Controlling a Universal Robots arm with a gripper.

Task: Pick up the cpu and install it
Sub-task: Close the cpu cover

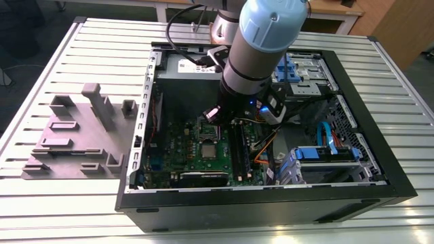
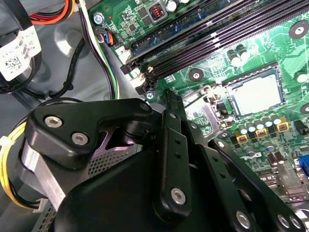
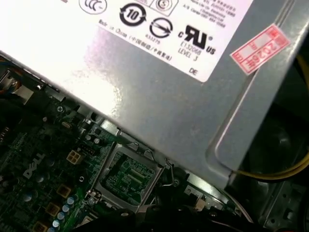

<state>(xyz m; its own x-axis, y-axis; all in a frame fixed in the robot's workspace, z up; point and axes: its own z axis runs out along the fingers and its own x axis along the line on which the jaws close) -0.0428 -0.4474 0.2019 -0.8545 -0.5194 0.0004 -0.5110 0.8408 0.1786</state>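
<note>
One arm reached down into one open computer case [image 1: 271,208] that stood on the slatted worktop [image 1: 61,208]. Its single hand [image 1: 220,121] hung low over the one green motherboard [image 1: 182,152], close above the metal socket frame [image 1: 209,129] at the edge of that frame nearest the grey box [image 1: 183,68] with the white label. The hand was pressed together, with nothing between its fingers.

There was one cpu [image 1: 208,150]. It lay flat in its socket on the motherboard, just beside the opened socket frame, on the side of the frame away from the grey box. In the second wrist view the cpu [image 2: 255,94] showed as a pale square in a dark surround, beyond the frame from the hand. So the frame stood between hand and cpu, and the cpu appeared to be untouched. Being square, it had no long axis to line up with; its edges ran roughly parallel to those of the frame.

In the first wrist view the socket frame [image 3: 104,171] sat just beside the wall of the grey box [image 3: 145,96], and its opening showed a green field with no chip in it. With the frame still open, the install looked not yet done.

Away from the socket frame, outside the case, one grey fixture plate [image 1: 74,137] with upright pegs lay on the worktop.
</note>
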